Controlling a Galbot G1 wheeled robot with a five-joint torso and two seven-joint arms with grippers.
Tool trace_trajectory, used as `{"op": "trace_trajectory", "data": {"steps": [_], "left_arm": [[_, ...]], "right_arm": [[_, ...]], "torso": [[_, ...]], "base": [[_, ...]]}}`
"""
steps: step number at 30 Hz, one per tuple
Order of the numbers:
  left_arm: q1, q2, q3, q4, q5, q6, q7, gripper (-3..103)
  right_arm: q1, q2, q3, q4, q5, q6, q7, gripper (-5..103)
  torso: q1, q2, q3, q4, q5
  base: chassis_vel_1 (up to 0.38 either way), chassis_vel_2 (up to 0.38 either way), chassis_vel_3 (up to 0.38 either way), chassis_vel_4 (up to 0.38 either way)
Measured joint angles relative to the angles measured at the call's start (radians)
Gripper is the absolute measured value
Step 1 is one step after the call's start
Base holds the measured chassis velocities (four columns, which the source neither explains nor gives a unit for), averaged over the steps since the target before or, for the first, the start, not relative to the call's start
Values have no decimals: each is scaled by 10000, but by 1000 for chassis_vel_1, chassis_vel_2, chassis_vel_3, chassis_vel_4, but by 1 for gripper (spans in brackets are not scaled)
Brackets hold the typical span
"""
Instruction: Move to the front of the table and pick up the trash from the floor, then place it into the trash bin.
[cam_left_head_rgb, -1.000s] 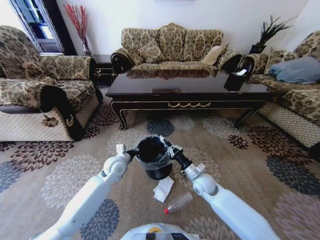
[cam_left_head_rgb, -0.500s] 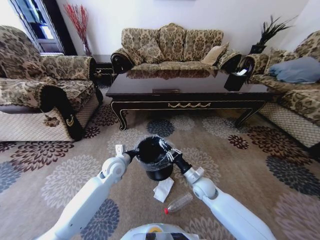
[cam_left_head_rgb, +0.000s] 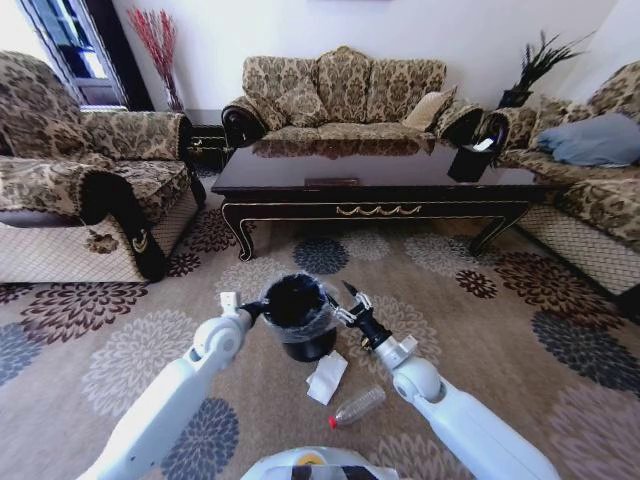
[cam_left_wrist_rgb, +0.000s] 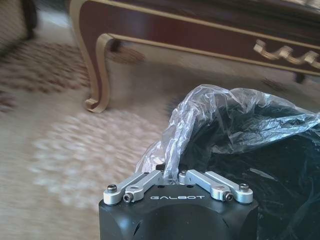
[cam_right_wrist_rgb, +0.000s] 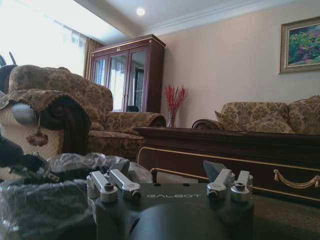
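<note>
The black trash bin (cam_left_head_rgb: 297, 322) with its grey liner stands on the flowered floor (cam_left_head_rgb: 130, 350) between my two arms, in front of the dark table (cam_left_head_rgb: 370, 205). My left gripper (cam_left_head_rgb: 251, 308) is shut on the liner at the bin's rim; in the left wrist view the left gripper (cam_left_wrist_rgb: 172, 176) pinches a bunched fold of the plastic liner (cam_left_wrist_rgb: 220, 120). My right gripper (cam_left_head_rgb: 349, 298) is open just beside the bin's other side, and the right gripper (cam_right_wrist_rgb: 170, 172) holds nothing. A crumpled white paper (cam_left_head_rgb: 327, 378) and a clear bottle (cam_left_head_rgb: 358, 405) with a red cap lie close in front of the bin.
An armchair (cam_left_head_rgb: 90, 190) stands at the left, a sofa (cam_left_head_rgb: 345, 95) behind the table, another sofa (cam_left_head_rgb: 590, 170) at the right. A black tissue box (cam_left_head_rgb: 468, 160) sits on the table's right end. Carpet lies open on both sides of my arms.
My right gripper has let go of the bin's liner and opened, drawing slightly away. The bin has shifted a little to the left with the left gripper.
</note>
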Motion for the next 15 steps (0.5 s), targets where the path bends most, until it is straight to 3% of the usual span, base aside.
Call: {"op": "trace_trajectory", "data": {"steps": [2,4,6,10,11,12,15], "left_arm": [[104,241,-348,-43,-59,7,43,4],[323,790,-998,-137,-225,8,58,4],[441,982,-1233,-183,-277,8,57,4],[940,1266,-1891,-531,-386,6,82,4],[1117,1277,-2045,-720,-406,7,95,4],[1117,1277,-2045,-720,-406,7,95,4],[1336,1302,-2201,-944,-417,10,102,4]], "right_arm": [[-81,-213,105,0,87,-1,-202,86],[-196,-848,250,-117,333,17,-972,96],[-203,-1116,266,-269,371,63,-1418,96],[52,-1620,95,-1546,-199,551,-3957,100],[286,-1558,-57,-2281,-794,830,-5079,100],[286,-1558,-57,-2281,-794,830,-5079,100],[686,-1213,-213,-3287,-1619,1167,-6609,100]], "torso": [[0,0,0,-1,-1],[0,1,-1,3,6],[0,1,-1,3,2],[0,0,0,0,1],[1,0,0,-1,1],[1,0,0,-1,1],[0,0,0,-4,6]], "base": [[0,0,0,0],[0,0,0,0],[0,0,0,0],[0,0,0,0],[0,0,0,0],[0,0,0,0],[0,0,0,0]]}}
